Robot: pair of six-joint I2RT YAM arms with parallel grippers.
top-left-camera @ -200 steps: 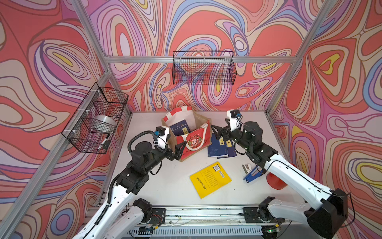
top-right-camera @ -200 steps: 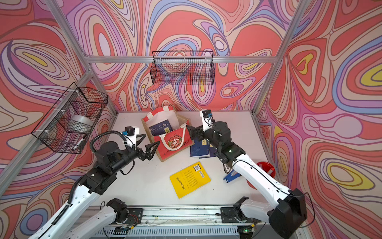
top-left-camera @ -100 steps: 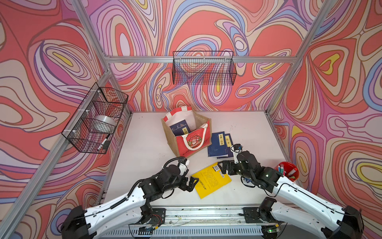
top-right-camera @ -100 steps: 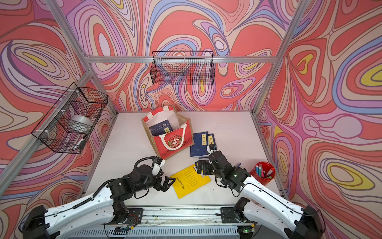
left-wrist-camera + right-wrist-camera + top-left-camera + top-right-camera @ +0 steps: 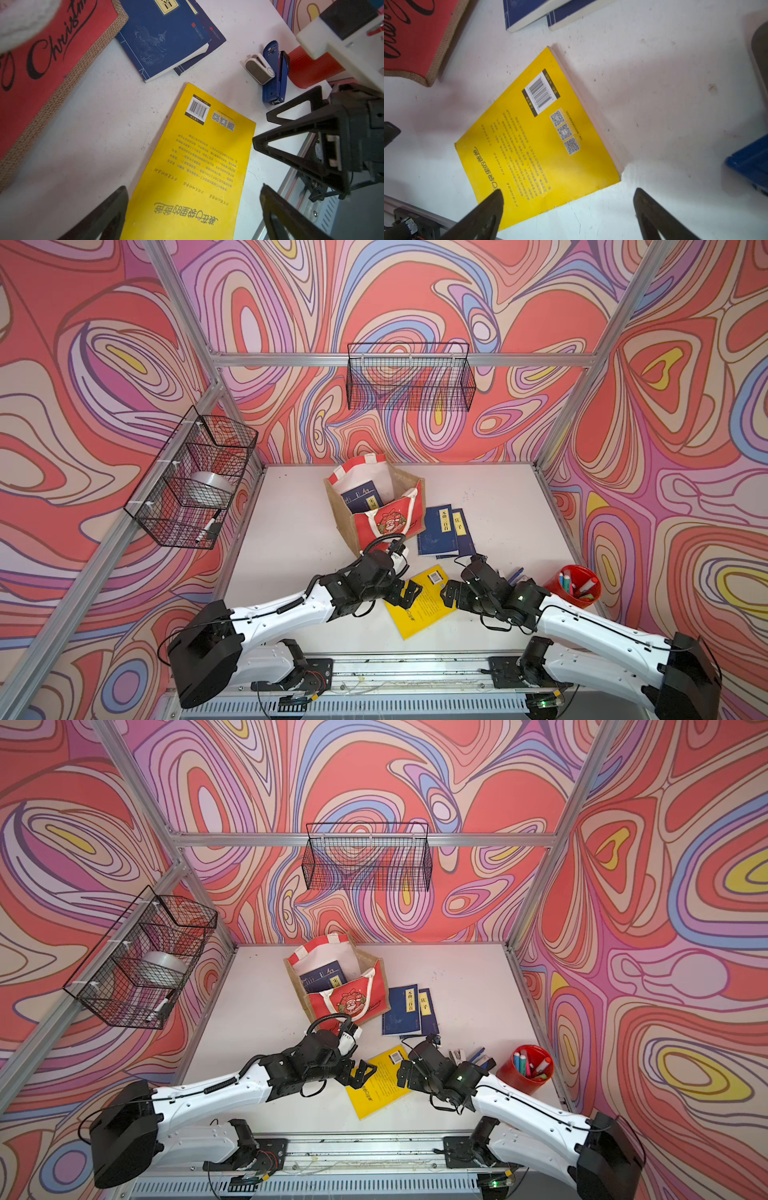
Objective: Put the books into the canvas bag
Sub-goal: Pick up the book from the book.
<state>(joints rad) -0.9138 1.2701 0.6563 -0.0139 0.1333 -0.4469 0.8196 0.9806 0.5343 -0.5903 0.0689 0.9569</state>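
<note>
White tabletop: bright yellow thin paperback (image 5: pixel 419 603) lies flat just beside boxy tan-and-red canvas bag (image 5: pixel 376 506), left gripper (image 5: pixel 409 593) and right gripper (image 5: pixel 451 597) both wide open, empty, flanking it; next likely edge pinch-and-lift.

Walls (image 5: pixel 415 302) are covered in swirling red, pink and lilac patterns, framed by aluminium rails (image 5: pixel 395 359). Black wire baskets (image 5: pixel 409 377) are hung at twelve and nine o'clock (the white counter (image 5: pixel 291 531) is scuffed).

The canvas bag (image 5: pixel 62 87) shows rough woven jute edging; the yellow book (image 5: pixel 197 166) has a smooth paper cover.
</note>
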